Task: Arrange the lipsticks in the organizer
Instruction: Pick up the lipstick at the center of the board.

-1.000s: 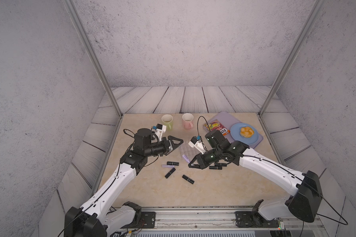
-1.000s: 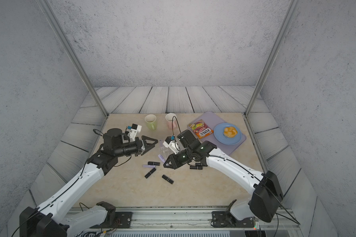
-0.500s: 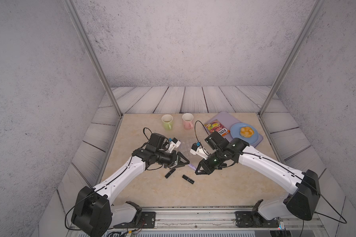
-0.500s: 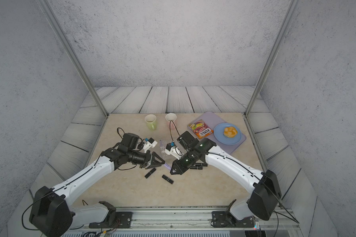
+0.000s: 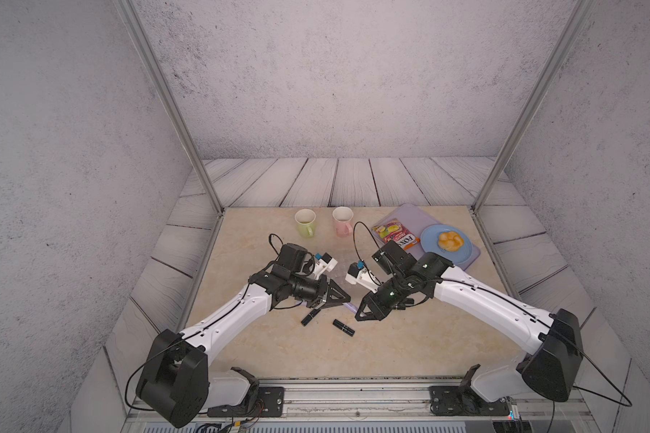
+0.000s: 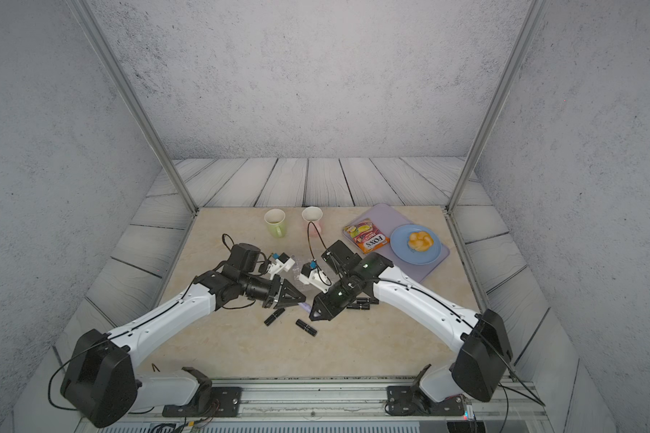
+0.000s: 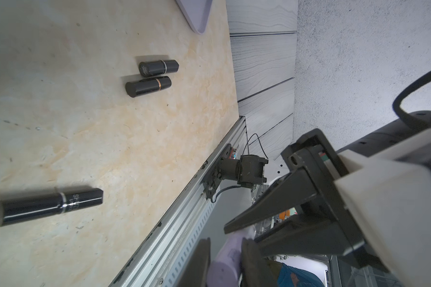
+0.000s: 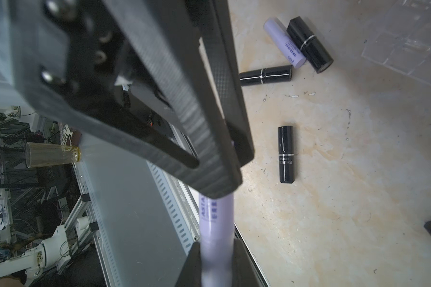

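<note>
The left tool (image 5: 348,300) and the right tool (image 5: 358,318) are both squeezing one purple lipstick (image 8: 217,231). They are holding it in the air near the organizer (image 8: 406,47), not in it. If both are tugging, or one is letting go too soon, I think the smooth tube could be slipping out, dropping onto the table (image 5: 391,348) and bumping the black lipsticks (image 8: 286,154) lying near the organizer.

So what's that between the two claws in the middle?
A pale lilac lipstick spans the gap: the right gripper and the left gripper each clamp one end of it, seen best in the right wrist view.
</note>
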### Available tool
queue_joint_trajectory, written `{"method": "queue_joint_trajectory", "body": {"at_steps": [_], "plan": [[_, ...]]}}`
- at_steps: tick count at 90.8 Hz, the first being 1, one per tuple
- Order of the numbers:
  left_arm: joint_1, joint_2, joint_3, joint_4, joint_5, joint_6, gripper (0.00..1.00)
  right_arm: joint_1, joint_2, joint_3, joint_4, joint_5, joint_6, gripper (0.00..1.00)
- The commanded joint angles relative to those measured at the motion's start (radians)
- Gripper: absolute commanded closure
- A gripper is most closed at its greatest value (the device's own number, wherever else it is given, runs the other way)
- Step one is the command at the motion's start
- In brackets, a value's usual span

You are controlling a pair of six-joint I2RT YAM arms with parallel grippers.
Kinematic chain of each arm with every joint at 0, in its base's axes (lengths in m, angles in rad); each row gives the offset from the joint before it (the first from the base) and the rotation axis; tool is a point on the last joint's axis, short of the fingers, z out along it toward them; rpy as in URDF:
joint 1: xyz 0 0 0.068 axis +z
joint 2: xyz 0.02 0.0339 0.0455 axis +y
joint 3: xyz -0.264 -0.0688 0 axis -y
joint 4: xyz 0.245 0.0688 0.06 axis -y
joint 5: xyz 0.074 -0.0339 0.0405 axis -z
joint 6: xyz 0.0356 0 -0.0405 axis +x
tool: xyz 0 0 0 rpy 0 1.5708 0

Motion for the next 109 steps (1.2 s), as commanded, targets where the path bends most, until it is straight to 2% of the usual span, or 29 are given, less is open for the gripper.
{"method": "queue_joint_trajectory", "body": {"at_steps": [1, 10, 24, 31, 41, 46, 55, 65, 77, 87, 109], "plan": [[-0.008, 0.016, 0.012, -0.003, 0.03, 0.023, 0.86, 0.004, -0.015, 0.02, 0.018, -0.021, -0.002, 0.91], [0.011, 0.024, -0.005, 0.066, 0.032, -0.056, 1.0, 0.003, -0.016, 0.026, 0.02, -0.008, 0.017, 0.8], [0.107, 0.025, -0.078, 0.318, 0.008, -0.296, 1.0, -0.024, -0.048, -0.01, 0.123, 0.005, 0.161, 0.43], [0.157, -0.014, -0.126, 0.43, -0.08, -0.396, 1.0, -0.078, -0.088, -0.085, 0.268, 0.002, 0.36, 0.35], [0.166, -0.136, -0.246, 0.608, -0.362, -0.49, 1.0, -0.127, -0.21, -0.312, 0.696, 0.008, 0.757, 0.31], [0.154, -0.19, -0.309, 0.669, -0.516, -0.518, 1.0, -0.126, -0.26, -0.411, 0.898, 0.088, 0.906, 0.3], [0.123, -0.24, -0.392, 0.793, -0.728, -0.575, 1.0, -0.127, -0.294, -0.483, 0.984, 0.263, 1.079, 0.3], [0.041, -0.268, -0.41, 0.84, -0.894, -0.54, 1.0, -0.125, -0.245, -0.505, 1.146, 0.279, 1.214, 0.31], [-0.035, -0.231, -0.389, 0.876, -0.899, -0.48, 1.0, -0.109, -0.161, -0.443, 1.219, 0.265, 1.287, 0.33], [-0.07, -0.215, -0.42, 0.979, -0.925, -0.462, 1.0, -0.1, -0.136, -0.427, 1.198, 0.301, 1.34, 0.4], [-0.121, -0.206, -0.424, 1.033, -0.986, -0.395, 1.0, -0.093, -0.12, -0.405, 1.133, 0.333, 1.407, 0.49]]}}
